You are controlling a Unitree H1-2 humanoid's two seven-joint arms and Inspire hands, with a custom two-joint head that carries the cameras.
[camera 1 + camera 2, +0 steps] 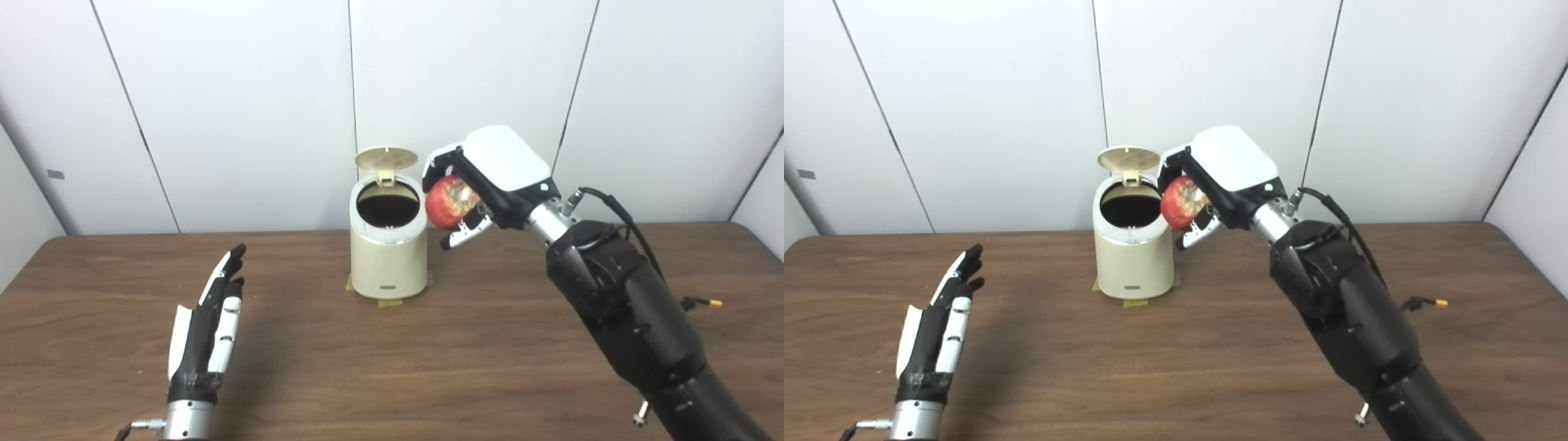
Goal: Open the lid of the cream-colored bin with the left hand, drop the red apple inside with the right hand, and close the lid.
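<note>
Nearest, the left hand [205, 334] hovers over the worktop [392, 367], fingers [228, 269] released and straight, well clear of the work. Farther back, the right hand [484, 177] grasps the red apple [450, 202], just beside the cream-colored bin [388, 257] rim. Carry it over the dark mouth before releasing; the upright lid [386, 158] stands behind, leaving room.

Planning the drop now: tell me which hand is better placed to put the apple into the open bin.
Right. The right hand already holds the red apple beside the cream-colored bin, near its opening, with the lid up. The left hand is open and empty, well off to the bin's left.
</note>
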